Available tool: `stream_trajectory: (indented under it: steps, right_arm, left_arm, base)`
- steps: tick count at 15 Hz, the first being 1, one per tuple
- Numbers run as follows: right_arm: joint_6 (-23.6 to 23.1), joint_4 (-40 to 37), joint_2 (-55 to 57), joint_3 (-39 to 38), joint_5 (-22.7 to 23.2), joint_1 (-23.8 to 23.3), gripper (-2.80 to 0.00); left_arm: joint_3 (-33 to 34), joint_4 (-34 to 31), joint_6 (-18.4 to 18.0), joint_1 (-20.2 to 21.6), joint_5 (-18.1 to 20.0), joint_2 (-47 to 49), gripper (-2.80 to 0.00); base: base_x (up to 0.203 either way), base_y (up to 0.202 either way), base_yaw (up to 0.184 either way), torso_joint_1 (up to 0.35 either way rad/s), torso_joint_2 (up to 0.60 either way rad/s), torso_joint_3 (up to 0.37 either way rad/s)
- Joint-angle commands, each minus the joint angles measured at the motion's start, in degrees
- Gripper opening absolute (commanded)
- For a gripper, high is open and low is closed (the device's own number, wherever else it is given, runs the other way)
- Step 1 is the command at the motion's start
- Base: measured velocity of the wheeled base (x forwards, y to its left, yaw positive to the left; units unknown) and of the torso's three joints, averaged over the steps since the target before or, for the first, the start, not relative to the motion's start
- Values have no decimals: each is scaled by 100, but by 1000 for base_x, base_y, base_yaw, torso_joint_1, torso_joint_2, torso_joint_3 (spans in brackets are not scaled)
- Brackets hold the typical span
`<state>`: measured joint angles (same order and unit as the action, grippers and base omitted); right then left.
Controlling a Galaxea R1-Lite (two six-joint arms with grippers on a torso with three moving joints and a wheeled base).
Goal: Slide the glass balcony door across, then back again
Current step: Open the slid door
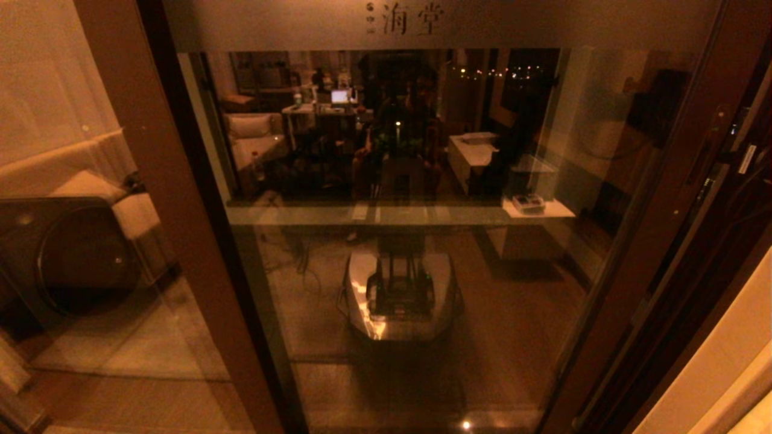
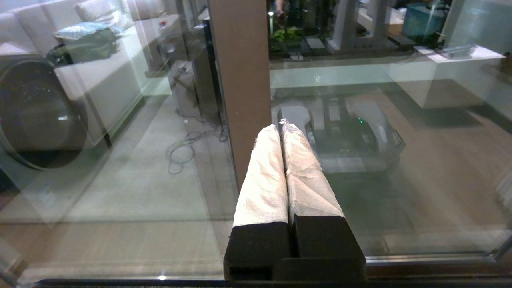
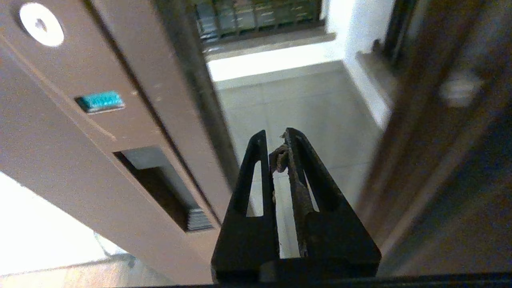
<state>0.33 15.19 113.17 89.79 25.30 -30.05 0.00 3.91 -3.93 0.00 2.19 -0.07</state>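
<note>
The glass balcony door (image 1: 410, 253) fills the head view, with a frosted top band carrying small characters (image 1: 405, 18). Its brown stile (image 3: 80, 120) runs through the right wrist view and bears the dark recessed handle slot (image 3: 160, 188). My right gripper (image 3: 276, 140) is shut and empty, just off the stile's edge and outside the slot. Past it, balcony floor tiles (image 3: 300, 100) show in a gap between the stile and a dark frame (image 3: 440, 152). My left gripper (image 2: 282, 127), with white-wrapped fingers (image 2: 264, 180), is shut and points at the glass near another brown stile (image 2: 244, 80).
A plain brown-framed glass panel (image 1: 90, 337) stands to the left, with a washing machine (image 1: 66, 253) behind it. A dark barred window (image 3: 260, 16) lies beyond the balcony floor. The glass reflects my base (image 1: 398, 289). A pale wall edge (image 1: 724, 374) is at the lower right.
</note>
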Motion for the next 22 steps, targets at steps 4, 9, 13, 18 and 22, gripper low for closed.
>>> stream_trajectory:
  steps: [4,9,13,18,22]
  right_arm:
    - [2,19,180,22,19,227,-280]
    - [2,261,302,36,10,383,-280]
    - [8,405,355,39,2,584,-280]
    - [2,397,320,118,-16,711,-280]
    - [2,397,293,179,-33,825,-280]
  left_arm:
    - [176,4,-2,0,0,7,-280]
    - [176,4,-2,0,0,7,-280]
    - [176,4,-2,0,0,7,-280]
    - [176,4,-2,0,0,7,-280]
    - [176,4,-2,0,0,7,-280]
  base:
    - [0,0,0,0,0,0]
    - [0,0,0,0,0,0]
    - [0,0,0,0,0,0]
    - [0,0,0,0,0,0]
    - [0,0,0,0,0,0]
